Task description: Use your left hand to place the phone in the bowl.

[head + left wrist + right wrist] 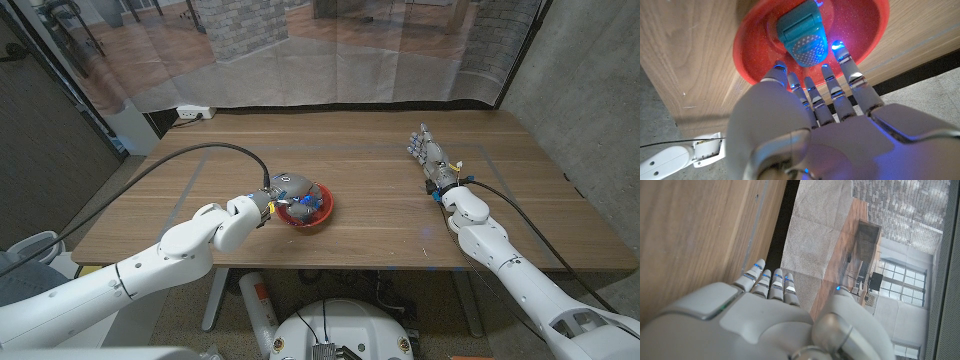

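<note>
A red bowl [324,214] stands near the middle of the wooden table [380,220], a little left of centre. A teal toy phone [802,35] lies inside the bowl [750,50]. My left hand [288,190] hovers over the bowl's left side, and its fingers [832,95] are partly curled, with the tips just short of the phone and nothing held. Bits of blue from the phone [312,205] show past the hand. My right hand [430,160] stays at the right of the table, fingers extended, holding nothing.
A black cable [190,152] arcs over the table's left part to my left wrist. A white power strip [195,113] lies on the table's far left corner. A translucent curtain [330,60] hangs behind the table.
</note>
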`<state>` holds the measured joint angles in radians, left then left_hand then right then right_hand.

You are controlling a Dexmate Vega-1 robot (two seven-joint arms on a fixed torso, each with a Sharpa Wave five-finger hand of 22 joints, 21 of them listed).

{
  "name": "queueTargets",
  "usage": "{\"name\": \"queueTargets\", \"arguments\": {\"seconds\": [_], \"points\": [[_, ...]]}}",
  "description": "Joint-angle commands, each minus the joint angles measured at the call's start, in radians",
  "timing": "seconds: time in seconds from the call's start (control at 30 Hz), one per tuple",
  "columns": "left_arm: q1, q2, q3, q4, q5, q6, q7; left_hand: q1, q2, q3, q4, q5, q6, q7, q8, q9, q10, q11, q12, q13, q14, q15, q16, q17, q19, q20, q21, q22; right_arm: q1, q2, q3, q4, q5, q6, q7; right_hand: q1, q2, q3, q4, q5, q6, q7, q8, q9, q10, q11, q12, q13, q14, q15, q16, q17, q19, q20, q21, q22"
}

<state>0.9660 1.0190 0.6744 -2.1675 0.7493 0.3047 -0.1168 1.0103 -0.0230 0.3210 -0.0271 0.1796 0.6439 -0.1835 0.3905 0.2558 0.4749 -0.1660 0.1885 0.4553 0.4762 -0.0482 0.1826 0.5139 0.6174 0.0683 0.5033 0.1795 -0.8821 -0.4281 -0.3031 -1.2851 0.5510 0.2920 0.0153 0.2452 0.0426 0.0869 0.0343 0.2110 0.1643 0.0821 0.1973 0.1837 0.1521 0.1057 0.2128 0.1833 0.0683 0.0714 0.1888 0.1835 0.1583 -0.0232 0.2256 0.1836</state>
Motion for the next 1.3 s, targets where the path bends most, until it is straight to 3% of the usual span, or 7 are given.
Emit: {"name": "queueTargets", "arguments": {"seconds": [0.03,0.6,1.0,1.2,1.3], "points": [[0.011,0.003,-0.008,-0.014,0.015,0.018,0.006,-0.022,0.001,-0.003,0.012,0.002,-0.022,0.005,-0.014,-0.003,-0.037,0.015,-0.003,-0.007,-0.058,-0.036,-0.003,-0.01,-0.087,0.033,-0.038,0.007,0.001,-0.002,-0.003,-0.007,0.0,-0.009,0.0,0.008,0.008,-0.002,0.0,-0.003,0.009,-0.005,-0.001,0.005,0.009,-0.006,0.002,0.002,0.009,-0.001,0.003,0.005,0.008,-0.001,-0.002,0.002],[0.049,0.017,-0.062,-0.029,-0.034,0.006,0.115,-0.029,0.021,0.009,0.015,0.005,-0.008,0.007,-0.017,-0.011,-0.003,0.003,0.018,-0.017,-0.016,-0.05,0.023,-0.025,-0.093,0.032,-0.042,0.012,-0.011,-0.013,0.004,-0.033,0.002,-0.013,-0.014,0.008,0.009,-0.003,0.0,-0.003,0.01,-0.005,-0.001,0.005,0.011,-0.005,0.002,0.002,0.011,-0.001,0.003,0.005,0.008,0.0,-0.005,0.002],[0.115,0.058,-0.164,-0.049,-0.163,-0.038,0.244,-0.027,0.026,0.014,0.012,0.004,-0.001,0.006,-0.017,-0.015,0.006,0.001,0.021,-0.021,0.002,-0.052,0.029,-0.032,-0.093,0.031,-0.043,0.013,0.002,-0.006,0.0,-0.025,0.005,-0.019,-0.013,0.008,0.01,-0.003,-0.001,-0.003,0.011,-0.004,-0.001,0.005,0.013,-0.004,0.002,0.002,0.011,-0.001,0.003,0.005,0.009,0.0,-0.006,0.002],[0.15,0.056,-0.221,-0.017,-0.26,-0.104,0.344,-0.033,0.03,0.018,0.012,0.003,0.003,0.004,-0.021,-0.021,0.007,-0.001,0.02,-0.028,-0.011,-0.052,0.023,-0.041,-0.175,0.037,-0.075,0.014,0.004,-0.001,-0.001,-0.017,0.004,-0.013,-0.011,0.008,0.011,-0.003,-0.001,-0.003,0.011,-0.004,0.0,0.005,0.013,-0.004,0.002,0.002,0.011,-0.002,0.003,0.005,0.009,0.0,-0.007,0.002],[0.161,0.05,-0.252,0.006,-0.335,-0.155,0.374,-0.035,0.037,0.024,0.013,0.003,0.005,0.007,-0.024,-0.025,0.01,-0.004,0.021,-0.031,-0.01,-0.052,0.024,-0.046,-0.204,0.018,-0.086,0.017,0.003,0.001,-0.001,-0.016,0.004,-0.011,-0.011,0.008,0.011,-0.004,-0.001,-0.003,0.011,-0.005,-0.001,0.005,0.013,-0.003,0.002,0.002,0.011,-0.002,0.002,0.005,0.01,0.0,-0.007,0.002]]}}
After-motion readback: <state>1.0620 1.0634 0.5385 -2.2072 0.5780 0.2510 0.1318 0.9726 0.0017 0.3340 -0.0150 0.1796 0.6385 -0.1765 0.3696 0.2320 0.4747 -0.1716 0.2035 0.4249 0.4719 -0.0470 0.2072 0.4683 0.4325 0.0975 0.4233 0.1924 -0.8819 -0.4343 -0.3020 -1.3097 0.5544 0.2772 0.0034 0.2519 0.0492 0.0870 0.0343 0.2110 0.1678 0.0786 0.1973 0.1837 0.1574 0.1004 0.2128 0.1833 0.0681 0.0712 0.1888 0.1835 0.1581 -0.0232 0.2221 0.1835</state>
